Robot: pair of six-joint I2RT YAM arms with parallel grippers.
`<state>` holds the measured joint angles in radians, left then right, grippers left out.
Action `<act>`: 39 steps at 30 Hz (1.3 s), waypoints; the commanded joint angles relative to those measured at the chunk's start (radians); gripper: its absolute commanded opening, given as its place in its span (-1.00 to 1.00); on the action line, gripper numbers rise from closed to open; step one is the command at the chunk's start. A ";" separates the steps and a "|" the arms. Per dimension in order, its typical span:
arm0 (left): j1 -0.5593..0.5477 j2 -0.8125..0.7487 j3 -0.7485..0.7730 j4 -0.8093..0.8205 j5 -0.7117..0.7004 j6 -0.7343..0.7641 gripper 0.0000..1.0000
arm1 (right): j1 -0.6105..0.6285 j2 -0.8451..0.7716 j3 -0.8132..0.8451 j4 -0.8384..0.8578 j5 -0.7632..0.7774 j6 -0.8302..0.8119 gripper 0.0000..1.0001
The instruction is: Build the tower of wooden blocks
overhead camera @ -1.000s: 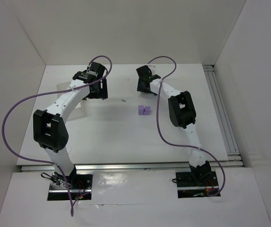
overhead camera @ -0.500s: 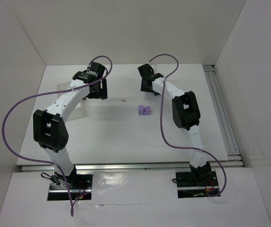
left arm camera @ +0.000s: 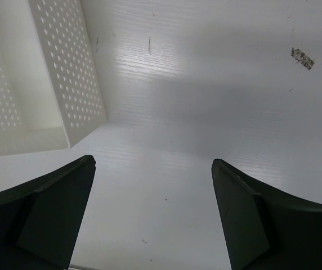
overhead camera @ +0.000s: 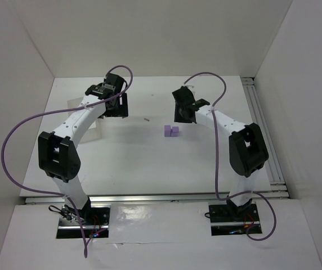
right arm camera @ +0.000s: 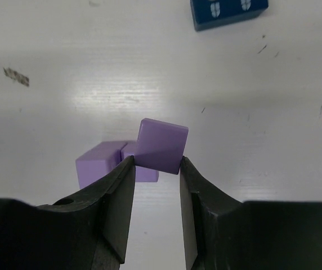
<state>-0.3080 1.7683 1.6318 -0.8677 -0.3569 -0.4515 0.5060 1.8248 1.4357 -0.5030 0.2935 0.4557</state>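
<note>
Two light-purple blocks (overhead camera: 171, 131) lie side by side in the middle of the white table; they also show in the right wrist view (right arm camera: 102, 163). My right gripper (right arm camera: 156, 163) is shut on a third light-purple block (right arm camera: 161, 144), held tilted at its fingertips above the table, just right of the pair. In the top view the right gripper (overhead camera: 184, 114) hovers right of and behind the pair. A dark blue block (right arm camera: 228, 12) lies beyond, at the top of the right wrist view. My left gripper (left arm camera: 152, 166) is open and empty, at the back left (overhead camera: 116, 107).
A white perforated tray (left arm camera: 48, 84) sits left of the left gripper, also visible in the top view (overhead camera: 88, 130). A small dark speck (overhead camera: 146, 119) lies on the table. White walls enclose the table; a rail (overhead camera: 262, 135) runs along the right edge.
The right arm has swung right and forward, carrying its gripper from the back centre to just right of the purple pair. The left arm has not moved.
</note>
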 commanded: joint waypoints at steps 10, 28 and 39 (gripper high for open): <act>-0.005 -0.044 0.002 0.016 0.006 -0.015 0.95 | 0.039 0.044 -0.012 0.009 -0.033 -0.006 -0.38; -0.005 -0.035 0.002 0.016 0.006 -0.015 0.95 | 0.057 0.073 -0.003 -0.009 -0.033 -0.006 -0.36; -0.005 -0.035 0.002 0.016 0.006 -0.015 0.95 | 0.066 0.064 -0.032 -0.019 -0.033 -0.006 -0.33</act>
<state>-0.3096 1.7676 1.6287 -0.8631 -0.3466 -0.4519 0.5613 1.8980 1.4174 -0.5091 0.2504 0.4519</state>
